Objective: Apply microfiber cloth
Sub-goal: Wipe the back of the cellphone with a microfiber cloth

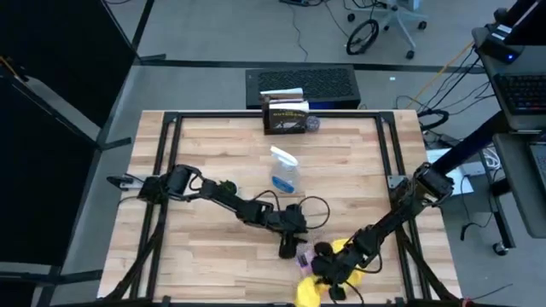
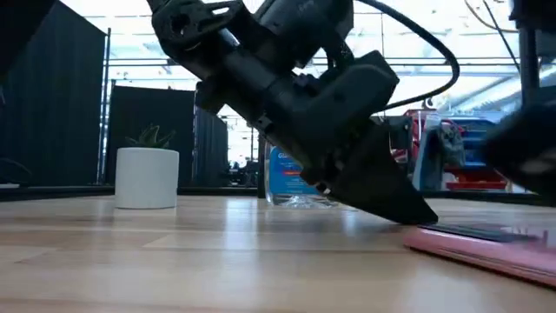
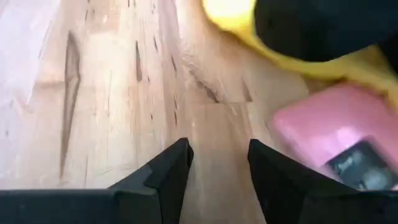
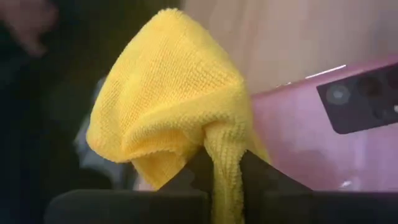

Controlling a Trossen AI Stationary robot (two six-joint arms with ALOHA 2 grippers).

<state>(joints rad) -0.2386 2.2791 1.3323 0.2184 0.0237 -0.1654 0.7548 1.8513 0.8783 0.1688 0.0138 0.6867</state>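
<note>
- The table (image 1: 205, 153) holds a pink phone (image 4: 323, 143) near its front edge.
- The right gripper (image 4: 224, 177) pinches the microfiber cloth (image 4: 168, 99) beside it; better to press flat, wipe slowly.
- The left gripper (image 3: 219, 171), narrowly parted and empty, should steady the phone.

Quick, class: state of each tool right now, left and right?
Left tool: open, holding nothing, low over the table beside the pink phone.
Right tool: closed on the microfiber cloth, next to the phone.
</note>
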